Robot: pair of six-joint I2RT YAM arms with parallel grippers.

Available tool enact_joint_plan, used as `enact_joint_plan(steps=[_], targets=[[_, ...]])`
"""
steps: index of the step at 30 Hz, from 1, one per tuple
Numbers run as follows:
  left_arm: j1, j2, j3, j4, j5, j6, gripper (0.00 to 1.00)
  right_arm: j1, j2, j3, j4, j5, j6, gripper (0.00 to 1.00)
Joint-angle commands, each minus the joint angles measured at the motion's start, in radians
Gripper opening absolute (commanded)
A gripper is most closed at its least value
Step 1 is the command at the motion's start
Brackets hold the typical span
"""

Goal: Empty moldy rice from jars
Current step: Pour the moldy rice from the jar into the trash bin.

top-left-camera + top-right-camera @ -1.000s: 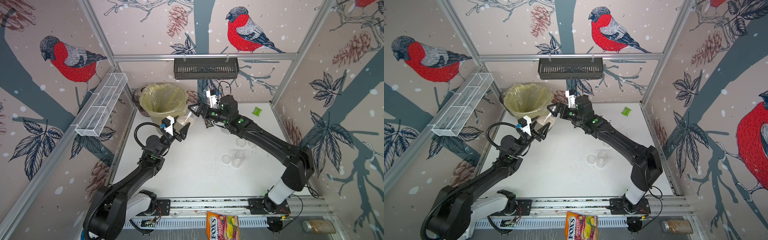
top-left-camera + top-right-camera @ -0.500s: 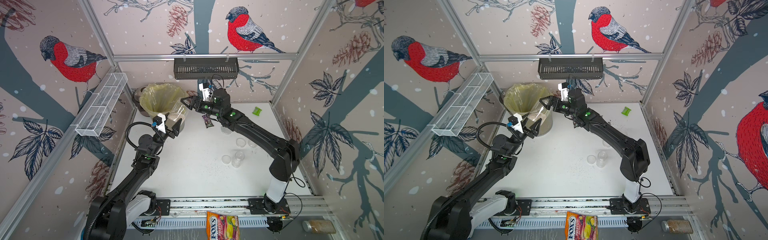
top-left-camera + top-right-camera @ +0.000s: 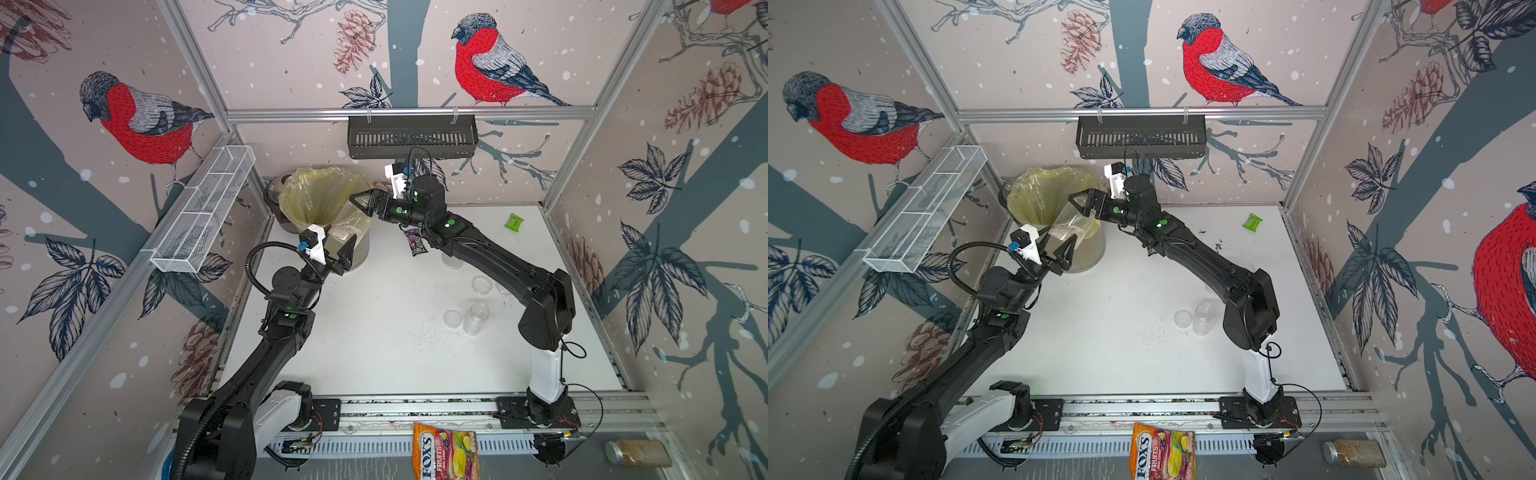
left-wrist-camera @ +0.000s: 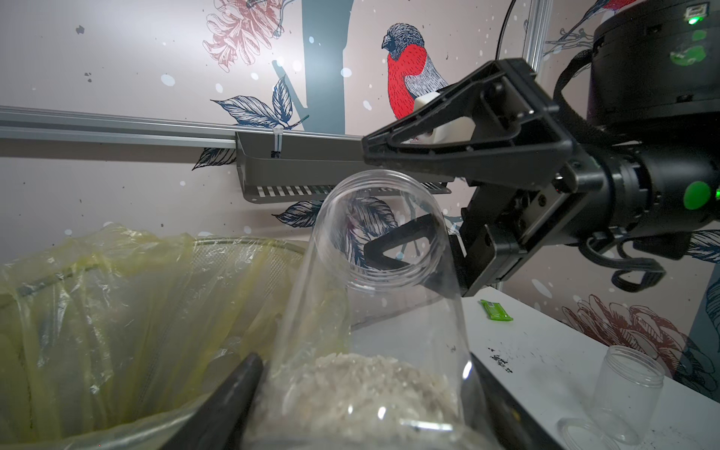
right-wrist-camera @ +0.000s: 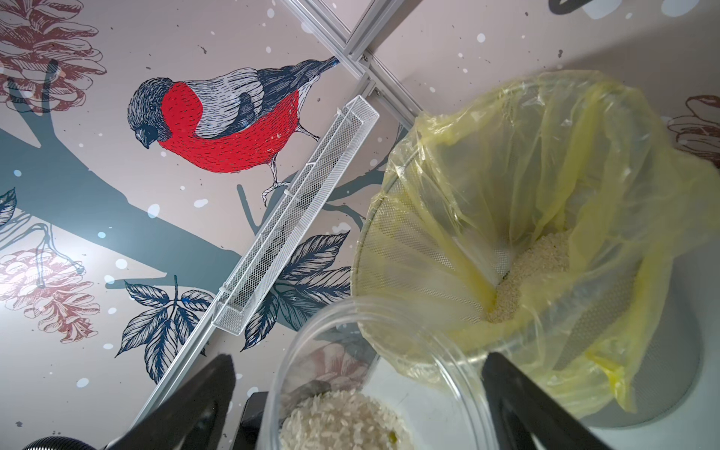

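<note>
The worktop (image 3: 374, 353) carries a yellow-lined bin (image 3: 303, 195) in its far left corner, with rice (image 5: 537, 265) lying at the bottom. Just beside the bin, the left gripper (image 4: 362, 374) has its fingers clamped on the lower body of the wide jar (image 3: 348, 226). The jar is lidless and tilted, its base low in the grip and its open mouth slanting up toward the right gripper (image 3: 359, 205). That gripper's fingers are spread wide either side of the rim; contact is unclear. More rice is heaped at the jar's base.
</note>
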Motion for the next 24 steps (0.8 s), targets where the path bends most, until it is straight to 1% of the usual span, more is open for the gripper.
enact_joint_plan(steps=[1,3,7,12,19,24], targets=[[0.008,0.009,0.013,0.059,0.007,-0.001,0.4,0.011,0.013,0.024,0.043,-0.06,0.024,1.0],[0.015,0.02,0.016,0.063,0.004,-0.002,0.4,0.013,0.026,0.048,0.038,-0.062,0.025,1.0],[0.032,0.031,0.036,0.062,-0.001,0.001,0.39,0.017,0.081,0.152,-0.023,-0.049,0.001,1.0],[0.081,0.033,0.069,0.052,0.01,-0.004,0.39,0.018,0.166,0.263,-0.045,-0.034,-0.002,1.0],[0.136,0.087,0.132,0.034,0.016,-0.016,0.37,0.021,0.275,0.4,-0.013,-0.017,-0.026,1.0],[0.15,0.122,0.191,-0.021,0.029,0.016,0.37,0.013,0.306,0.419,0.056,-0.039,-0.006,1.0]])
